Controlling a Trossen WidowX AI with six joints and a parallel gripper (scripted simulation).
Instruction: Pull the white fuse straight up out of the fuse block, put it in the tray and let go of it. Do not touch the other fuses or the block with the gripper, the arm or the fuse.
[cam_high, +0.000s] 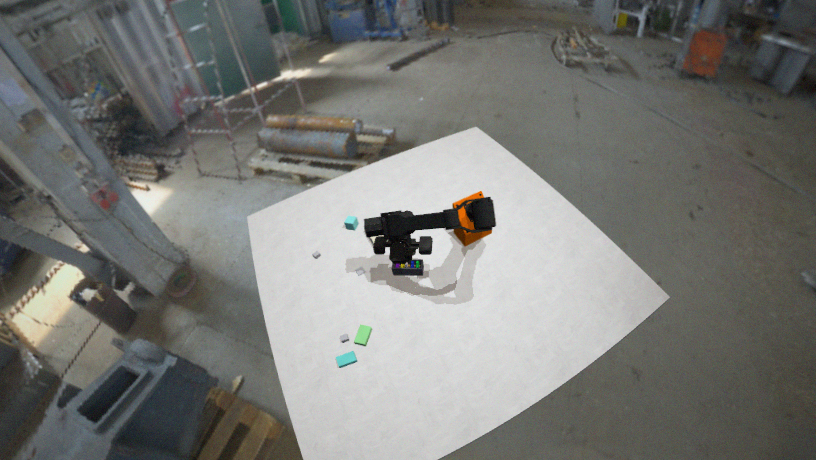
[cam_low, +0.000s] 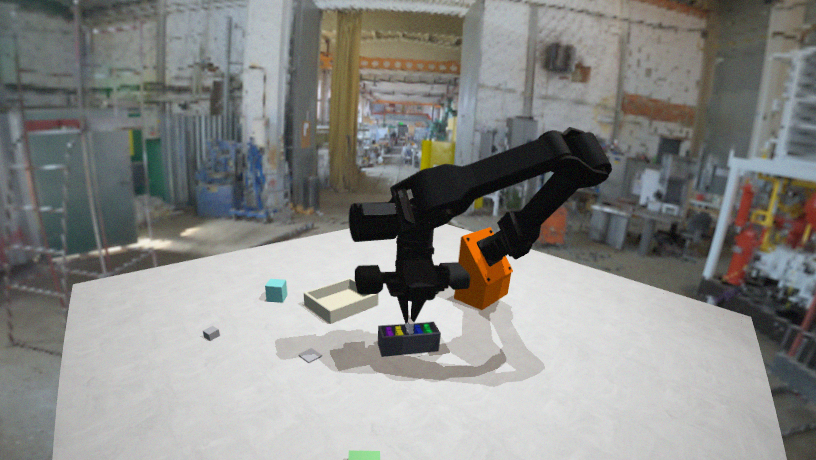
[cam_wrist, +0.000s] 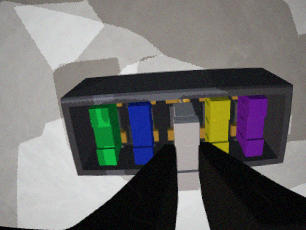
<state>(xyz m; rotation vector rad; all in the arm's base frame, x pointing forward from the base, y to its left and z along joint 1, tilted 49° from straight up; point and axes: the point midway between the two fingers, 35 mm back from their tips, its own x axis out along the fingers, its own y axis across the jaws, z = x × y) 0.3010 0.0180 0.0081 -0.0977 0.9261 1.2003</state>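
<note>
The gripper (cam_wrist: 188, 155) is closed tight on the white fuse (cam_wrist: 185, 136), its two black fingers pinching the fuse's sides; the fuse looks partly lifted but its lower end is still down in the centre slot of the dark fuse block (cam_low: 409, 338). Doing this step well probably means a purely vertical pull with no twist or sideways drift until the fuse's foot is above the block's rim, because the neighbours sit close on both sides. Left to right in the wrist view the block holds a green fuse (cam_wrist: 105, 135), a blue fuse (cam_wrist: 141, 132), the white one, a yellow fuse (cam_wrist: 217, 123) and a purple fuse (cam_wrist: 252, 124); blue and yellow are just beside the fingers and are the likeliest things to get brushed. Only once clear should the arm swing toward the beige tray (cam_low: 339, 299), which in the exterior view lies at about ten o'clock from the block, near it. Farther off in that view, a teal cube (cam_low: 276, 289) sits at roughly ten o'clock beyond the tray, a small grey cube (cam_low: 211, 332) at nine o'clock and a flat grey tile (cam_low: 309, 355) at about eight o'clock, none on the direct path. The orange arm base (cam_low: 482, 274) stands at two o'clock, away from the route.
</note>
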